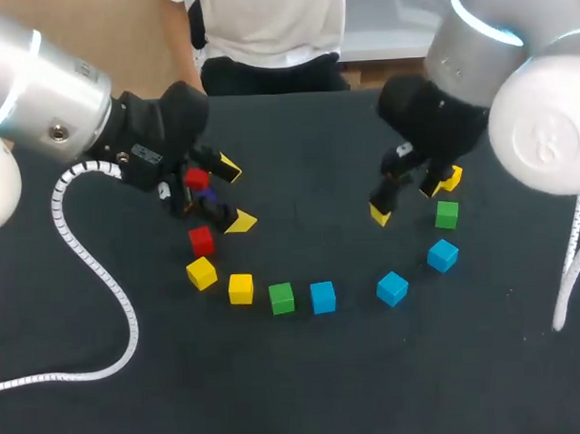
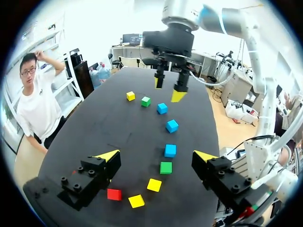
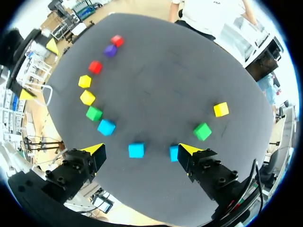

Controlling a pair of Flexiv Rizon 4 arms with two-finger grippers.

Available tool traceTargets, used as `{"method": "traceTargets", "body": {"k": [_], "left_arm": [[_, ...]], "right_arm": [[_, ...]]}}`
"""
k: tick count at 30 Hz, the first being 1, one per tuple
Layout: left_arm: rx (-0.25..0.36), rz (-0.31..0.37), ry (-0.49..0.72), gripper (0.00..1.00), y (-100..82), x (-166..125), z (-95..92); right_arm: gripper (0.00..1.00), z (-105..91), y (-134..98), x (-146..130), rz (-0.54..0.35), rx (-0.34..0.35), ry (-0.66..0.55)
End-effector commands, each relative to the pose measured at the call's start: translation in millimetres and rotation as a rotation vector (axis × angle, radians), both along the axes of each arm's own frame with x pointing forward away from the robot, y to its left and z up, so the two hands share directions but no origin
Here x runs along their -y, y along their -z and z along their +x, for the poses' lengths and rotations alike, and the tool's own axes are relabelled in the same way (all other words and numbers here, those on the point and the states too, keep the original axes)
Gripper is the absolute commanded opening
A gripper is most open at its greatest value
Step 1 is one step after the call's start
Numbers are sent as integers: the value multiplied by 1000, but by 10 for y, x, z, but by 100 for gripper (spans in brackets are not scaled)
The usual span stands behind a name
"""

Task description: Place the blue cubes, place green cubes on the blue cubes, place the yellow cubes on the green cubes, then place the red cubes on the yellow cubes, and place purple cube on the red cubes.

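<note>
Black table (image 1: pixel 296 388) | cubes (image 1: pixel 322 297) strung in an arc | left hand (image 1: pixel 235 194) spread | right hand (image 2: pixel 168 90) spread

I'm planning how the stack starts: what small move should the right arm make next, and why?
Probably lower the right gripper onto the nearest blue cube and grasp it. The gripper hangs open and empty, no cube is stacked yet, and blue is the base layer.

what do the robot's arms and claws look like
The left arm and right arm are rounded silver-white tubes with pale blue rings. Each ends in black hardware; the left claw and right claw have two fingers with yellow wedge tips. A white coiled cable runs from the left arm.
</note>
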State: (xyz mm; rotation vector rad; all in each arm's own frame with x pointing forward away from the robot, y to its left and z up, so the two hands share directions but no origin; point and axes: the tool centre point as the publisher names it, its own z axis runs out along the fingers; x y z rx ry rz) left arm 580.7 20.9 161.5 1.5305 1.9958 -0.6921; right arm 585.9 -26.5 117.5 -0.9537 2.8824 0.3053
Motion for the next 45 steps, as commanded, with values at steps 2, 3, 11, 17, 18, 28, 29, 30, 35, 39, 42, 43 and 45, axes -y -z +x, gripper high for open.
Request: {"method": "traceTargets", "body": {"k": [2, 3, 11, 17, 18, 28, 29, 30, 35, 39, 42, 43, 45], "left_arm": [[-3, 5, 1, 100, -3, 6, 17], [-3, 5, 1, 100, -3, 6, 17], [-3, 5, 1, 100, -3, 6, 17], [-3, 5, 1, 100, -3, 6, 17], [-3, 5, 1, 100, -3, 6, 17], [-3, 5, 1, 100, -3, 6, 17], [-3, 5, 1, 100, -3, 6, 17], [-3, 5, 1, 100, -3, 6, 17], [-3, 5, 1, 100, -3, 6, 17], [-3, 5, 1, 100, -3, 6, 17], [-3, 5, 1, 100, -3, 6, 17], [-3, 5, 1, 100, -3, 6, 17], [-3, 5, 1, 100, -3, 6, 17]], "right_arm": [[100, -263, 37, 65, -33, 19, 5], [100, -301, 51, 75, -35, 18, -3], [100, -501, 260, 74, -5, -22, -46], [100, -627, 434, -3, -38, -68, -107], [100, -652, 458, -27, -53, -76, -121], [100, -812, 609, -68, -120, -77, -127], [100, -822, 624, -72, -129, -76, -130], [100, -831, 635, -75, -130, -77, -133], [100, -845, 685, -27, -134, -66, -155], [100, -830, 761, 21, -125, -75, -168], [100, -822, 809, 33, -122, -77, -183], [100, -813, 820, 36, -125, -79, -182], [100, -802, 822, 28, -121, -81, -187]]}}
